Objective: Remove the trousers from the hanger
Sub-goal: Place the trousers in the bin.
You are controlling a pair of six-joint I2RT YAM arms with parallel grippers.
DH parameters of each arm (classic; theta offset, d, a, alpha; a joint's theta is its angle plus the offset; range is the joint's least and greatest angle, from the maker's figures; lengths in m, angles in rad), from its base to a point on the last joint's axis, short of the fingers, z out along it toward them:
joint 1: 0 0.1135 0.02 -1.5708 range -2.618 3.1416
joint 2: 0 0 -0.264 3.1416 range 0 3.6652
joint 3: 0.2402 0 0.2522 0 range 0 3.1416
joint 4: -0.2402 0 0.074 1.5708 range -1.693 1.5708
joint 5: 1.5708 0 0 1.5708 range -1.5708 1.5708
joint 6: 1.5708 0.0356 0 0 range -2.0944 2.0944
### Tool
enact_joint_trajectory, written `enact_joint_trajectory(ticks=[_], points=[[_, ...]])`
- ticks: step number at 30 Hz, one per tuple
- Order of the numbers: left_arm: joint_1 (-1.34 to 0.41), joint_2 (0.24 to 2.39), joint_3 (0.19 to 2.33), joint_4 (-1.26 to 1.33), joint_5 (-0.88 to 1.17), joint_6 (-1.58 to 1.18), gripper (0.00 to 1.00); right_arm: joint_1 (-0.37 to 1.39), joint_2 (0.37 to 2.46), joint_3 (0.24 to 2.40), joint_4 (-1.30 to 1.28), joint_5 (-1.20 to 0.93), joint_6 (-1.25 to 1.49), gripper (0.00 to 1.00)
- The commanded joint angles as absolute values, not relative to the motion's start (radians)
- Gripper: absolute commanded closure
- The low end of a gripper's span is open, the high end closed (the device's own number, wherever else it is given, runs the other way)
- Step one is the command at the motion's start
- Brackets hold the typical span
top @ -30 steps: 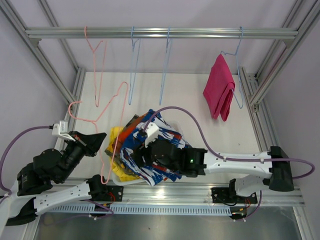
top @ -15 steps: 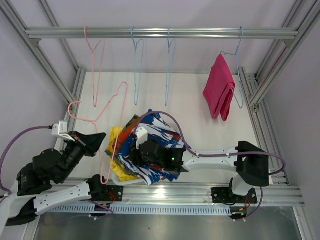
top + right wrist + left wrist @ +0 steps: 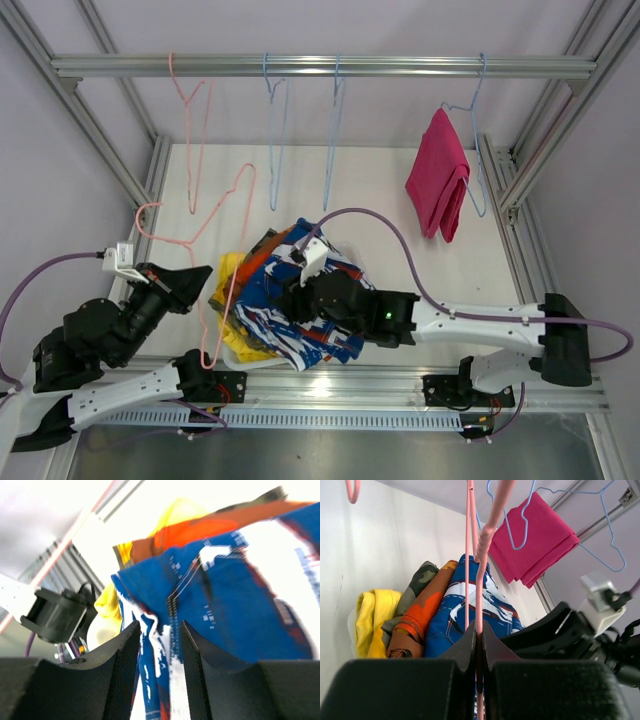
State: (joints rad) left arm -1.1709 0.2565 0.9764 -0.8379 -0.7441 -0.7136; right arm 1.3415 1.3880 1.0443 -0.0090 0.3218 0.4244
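Right fingers straddle blue-white-red trousers; left fingers pinch pink hanger.

The magenta pink trousers are folded over the bar of a blue wire hanger and hang straight down above the far right corner of the table. They are well apart from the other four pairs. Those lie crumpled in one heap near the table's near edge, left of its middle. The blue-white-red patterned trousers are spread on top, on the heap's right side. Touching them on the left are the orange-black patterned trousers, then the yellow-grey camouflage trousers. The plain yellow trousers are bunched at the heap's left edge.
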Motion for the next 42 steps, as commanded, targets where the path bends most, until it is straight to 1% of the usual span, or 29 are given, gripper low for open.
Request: enact_joint_trajectory(ticks=[1, 4, 12, 13, 14, 16, 17, 21, 25, 29, 32, 38, 41, 42], points=[[-1.178, 0.276, 0.996, -0.784, -0.709, -0.689, 1.0, 1.327, 1.335, 1.017, -0.06, 0.405, 0.393, 0.58], [-1.178, 0.279, 0.994, -0.785, -0.709, -0.686, 1.0, 1.301, 1.347, 0.948, -0.012, 0.379, 0.416, 0.57], [-1.178, 0.285, 0.971, -0.784, -0.706, -0.686, 1.0, 1.262, 1.541, 0.813, 0.144, 0.314, 0.508, 0.58], [-1.178, 0.285, 0.969, -0.785, -0.706, -0.686, 0.99, 1.258, 1.555, 0.805, 0.134, 0.327, 0.544, 0.6], [-1.178, 0.288, 0.966, -0.785, -0.706, -0.686, 0.99, 1.256, 1.565, 0.804, 0.097, 0.394, 0.57, 0.61], [-1.177, 0.291, 0.966, -0.793, -0.701, -0.684, 0.99, 1.255, 1.569, 0.801, -0.024, 0.475, 0.623, 0.62], [-1.178, 0.293, 0.965, -0.796, -0.701, -0.686, 0.99, 1.255, 1.557, 0.792, -0.058, 0.526, 0.664, 0.62], [-1.178, 0.295, 0.956, -0.784, -0.701, -0.673, 1.0, 1.252, 1.433, 0.715, -0.142, 0.587, 0.713, 0.61], [-1.177, 0.311, 0.946, -0.75, -0.684, -0.667, 0.99, 1.253, 1.266, 0.658, -0.213, 0.63, 0.742, 0.59], [-1.178, 0.328, 0.936, -0.724, -0.669, -0.666, 1.0, 1.25, 1.165, 0.602, -0.227, 0.632, 0.753, 0.57], [-1.178, 0.342, 0.934, -0.712, -0.655, -0.66, 0.99, 1.25, 1.141, 0.578, -0.227, 0.621, 0.753, 0.57], [-1.178, 0.342, 0.954, -0.724, -0.604, -0.649, 1.0, 1.255, 1.14, 0.607, -0.207, 0.6, 0.707, 0.51], [-1.177, 0.354, 1.037, -0.837, -0.595, -0.632, 1.0, 1.258, 1.115, 0.659, -0.228, 0.607, 0.671, 0.49], [-1.178, 0.36, 1.12, -0.879, -0.601, -0.632, 1.0, 1.261, 1.109, 0.693, -0.253, 0.61, 0.66, 0.48]])
